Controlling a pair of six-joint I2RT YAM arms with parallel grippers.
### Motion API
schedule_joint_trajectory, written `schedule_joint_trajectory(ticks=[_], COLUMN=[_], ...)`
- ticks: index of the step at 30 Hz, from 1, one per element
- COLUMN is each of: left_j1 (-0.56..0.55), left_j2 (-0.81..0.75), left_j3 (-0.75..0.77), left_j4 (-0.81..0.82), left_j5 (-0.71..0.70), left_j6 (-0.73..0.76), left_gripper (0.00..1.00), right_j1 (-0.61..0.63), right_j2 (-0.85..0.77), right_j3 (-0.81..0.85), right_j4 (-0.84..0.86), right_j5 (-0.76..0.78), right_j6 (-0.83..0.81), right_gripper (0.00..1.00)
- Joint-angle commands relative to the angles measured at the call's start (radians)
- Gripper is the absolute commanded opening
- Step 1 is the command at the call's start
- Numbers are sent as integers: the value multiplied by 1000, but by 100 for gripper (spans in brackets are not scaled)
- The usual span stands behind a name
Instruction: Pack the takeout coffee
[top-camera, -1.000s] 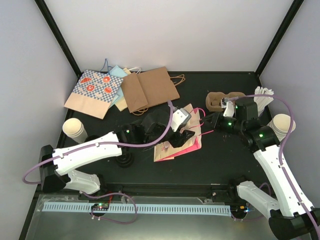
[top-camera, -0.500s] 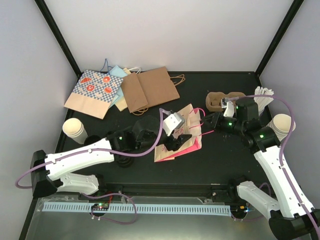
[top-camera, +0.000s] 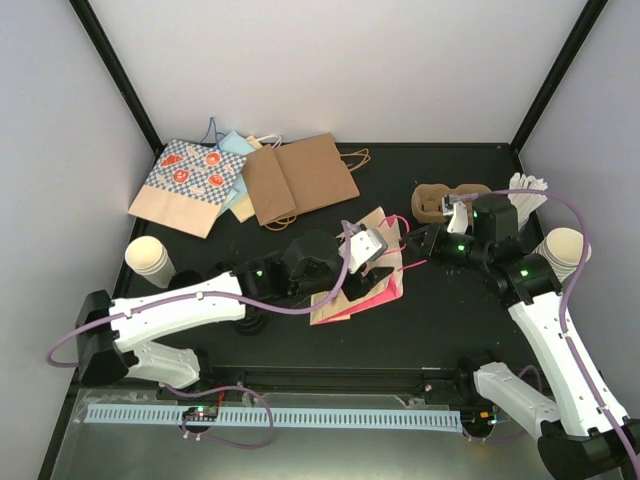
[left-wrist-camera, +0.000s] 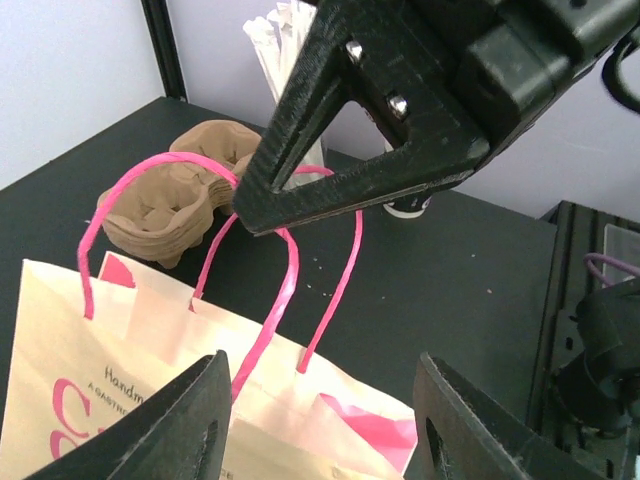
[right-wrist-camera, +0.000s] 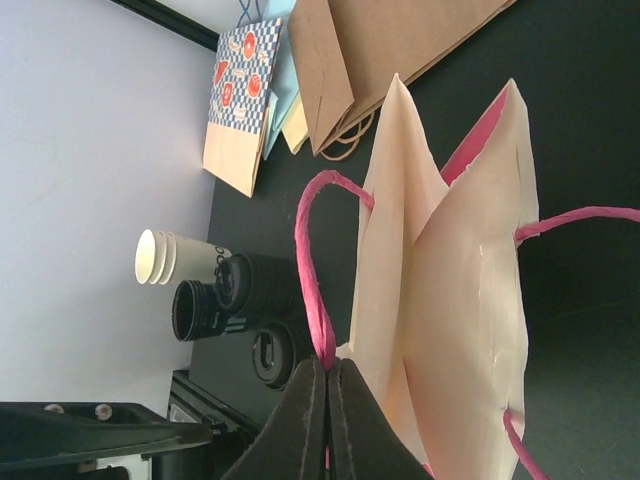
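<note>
Overhead cam first: the cream bag (top-camera: 352, 290) lies mid-bench (top-camera: 440, 330) and both arms meet over it. The right pincer (top-camera: 414, 243) sits at the mouth end by a pink handle (top-camera: 402, 225), I reckon to hold the opening up. The left pincer (top-camera: 363, 266) hangs over the bag's body, probably to spread it or pin it down. Jaw gaps are too dark and small to read from up here.

Left wrist cam: the left pincer is spread wide, with a finger in each bottom corner and the bag below between them, gripping nothing. The right arm's black finger fills the top, its tip at a pink loop. Brown cup carriers (left-wrist-camera: 165, 195) sit behind.

Right wrist cam: the right pincer is pinched tight on the pink handle and the bag mouth gapes. Beyond it are lidless cups (right-wrist-camera: 165, 258), lid stacks (right-wrist-camera: 250, 290) and one round black lid that's likely the takeout coffee (right-wrist-camera: 272, 352), on the bench apart from the bag. Its cup body is hidden though, so I'm not sure. The bag's inside is mostly out of sight.
</note>
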Motion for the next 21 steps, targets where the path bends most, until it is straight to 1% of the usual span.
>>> schedule_joint_trajectory(ticks=[1, 7, 9, 12, 16, 19, 20, 21], left_j1=[-11, -11, -11, -10, -10, -10, -11, -11], left_j2=[54, 118, 138, 167, 206, 226, 230, 230], left_j3=[72, 112, 124, 148, 197, 230, 238, 243], left_j4=[21, 2, 2, 0, -18, -53, -65, -78], left_j5=[-45, -148, -174, -202, -246, -269, -275, -277], left_j6=[66, 131, 159, 189, 204, 205, 204, 198], left_gripper=[52, 50, 48, 43, 30, 13, 4, 2], right_j1=[8, 8, 8, 8, 9, 9, 9, 10], right_j2=[-6, -6, -5, -3, -3, -4, -6, -7], right_j3=[45, 46, 45, 46, 48, 55, 58, 64], right_j4=[24, 22, 22, 25, 26, 19, 15, 9], right_j5=[-28, -32, -36, -44, -49, -43, -37, -31], right_j6=[9, 6, 6, 5, 5, -2, -6, -14], right_gripper=[3, 3, 3, 4, 3, 4, 6, 11])
